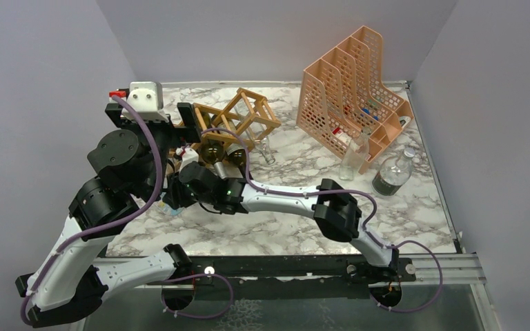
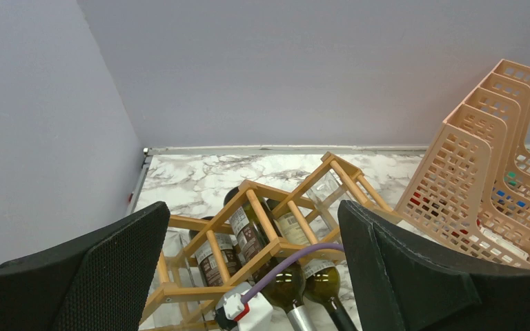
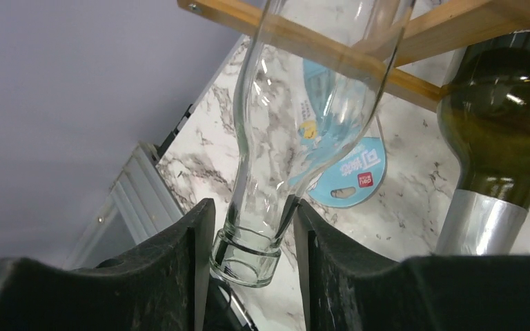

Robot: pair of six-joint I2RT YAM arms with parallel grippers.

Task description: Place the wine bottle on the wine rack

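Right tool [image 3: 248,224] is part open around the clear glass wine bottle's neck, body lying in the wooden wine rack [image 3: 421,86]: empty, light, slick, breakable, so grip above the lip; left tool [image 2: 254,221] gapes wide.

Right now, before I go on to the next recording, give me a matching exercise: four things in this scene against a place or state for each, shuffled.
Things:
1. clear bottle
2. dark green bottle
3. peach file holder
4. left hand

Places or states:
A. open, holding nothing
B. silver foil round its neck
C. neck between the fingers of the right hand
D. standing at the far right of the table

Pairs: 1-C, 2-B, 3-D, 4-A
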